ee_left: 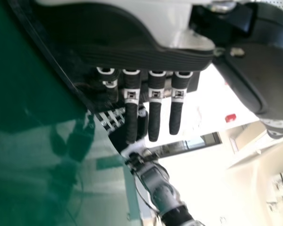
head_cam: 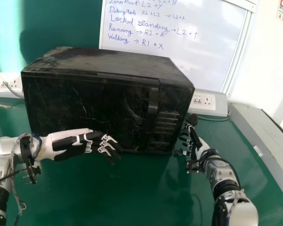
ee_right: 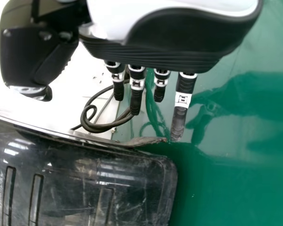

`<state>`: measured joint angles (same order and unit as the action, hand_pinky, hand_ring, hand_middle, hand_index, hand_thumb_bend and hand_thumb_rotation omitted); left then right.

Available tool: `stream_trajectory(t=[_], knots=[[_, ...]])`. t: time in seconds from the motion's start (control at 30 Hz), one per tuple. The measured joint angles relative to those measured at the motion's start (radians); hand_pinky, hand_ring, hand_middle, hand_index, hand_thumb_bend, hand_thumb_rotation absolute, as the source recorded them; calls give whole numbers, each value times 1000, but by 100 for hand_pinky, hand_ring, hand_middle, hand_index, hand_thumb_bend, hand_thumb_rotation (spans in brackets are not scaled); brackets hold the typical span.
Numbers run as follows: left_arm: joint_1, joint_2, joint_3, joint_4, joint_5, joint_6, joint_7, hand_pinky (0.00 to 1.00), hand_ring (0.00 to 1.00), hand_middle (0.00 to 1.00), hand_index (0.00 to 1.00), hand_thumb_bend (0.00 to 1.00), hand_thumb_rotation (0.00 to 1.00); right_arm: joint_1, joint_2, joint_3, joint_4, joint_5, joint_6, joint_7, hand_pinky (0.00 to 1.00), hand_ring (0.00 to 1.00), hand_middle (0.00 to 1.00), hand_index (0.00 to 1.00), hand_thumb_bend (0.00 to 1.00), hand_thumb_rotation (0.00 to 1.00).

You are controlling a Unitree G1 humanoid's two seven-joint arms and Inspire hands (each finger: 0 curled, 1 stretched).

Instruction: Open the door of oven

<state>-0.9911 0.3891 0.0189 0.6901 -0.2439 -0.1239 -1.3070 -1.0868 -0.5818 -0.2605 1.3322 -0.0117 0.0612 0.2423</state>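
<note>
The black oven [head_cam: 92, 101] stands closed on the green table, its door at the left and middle of the front, with a slotted panel at the right. My left hand [head_cam: 75, 143] is in front of the door's lower part, fingers pointing right. In the left wrist view the left hand [ee_left: 154, 106] has straight, relaxed fingers and holds nothing. My right hand [head_cam: 193, 141] is beside the oven's lower right front corner. Its fingers are extended in the right wrist view, where the right hand [ee_right: 137, 89] is close to the oven [ee_right: 85, 179].
Behind the oven stands a whiteboard [head_cam: 179, 42] with handwriting. Socket boxes [head_cam: 205, 102] are at both sides of the oven, with cables [ee_right: 96, 125] near the right one. A long grey box [head_cam: 269, 146] lies along the table's right side.
</note>
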Motion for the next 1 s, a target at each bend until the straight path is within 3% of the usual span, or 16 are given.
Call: stream_trajectory(t=[0.2,0.43,0.53,0.7,0.77,0.9,1.0], knots=[[-12,-9,14,12,-87,66,-84,44,61,68,73,100,55,0,0,0,0,0,0,6,54,71,90,99,75,54],[-11,-15,37,-31,-156,106,-104,42,59,67,73,100,59,0,0,-1,0,1,0,7,60,74,92,100,78,52],[-9,-17,48,-42,-192,151,-112,43,60,70,74,100,55,0,0,-8,0,3,0,8,59,75,92,100,77,49],[3,-25,78,-49,-250,278,-94,53,75,85,77,100,51,0,0,-1,0,-2,0,12,57,70,90,99,75,53],[10,-36,101,-54,-282,322,-72,56,80,88,82,100,53,0,0,2,0,-2,-1,14,60,73,91,99,75,53],[37,-72,131,-86,-326,366,-32,64,91,95,91,100,61,0,0,2,0,-2,-1,21,58,72,90,99,75,52],[45,-98,133,-103,-342,397,-7,72,97,99,95,100,59,0,0,-1,0,-1,-1,11,60,73,91,100,77,52]])
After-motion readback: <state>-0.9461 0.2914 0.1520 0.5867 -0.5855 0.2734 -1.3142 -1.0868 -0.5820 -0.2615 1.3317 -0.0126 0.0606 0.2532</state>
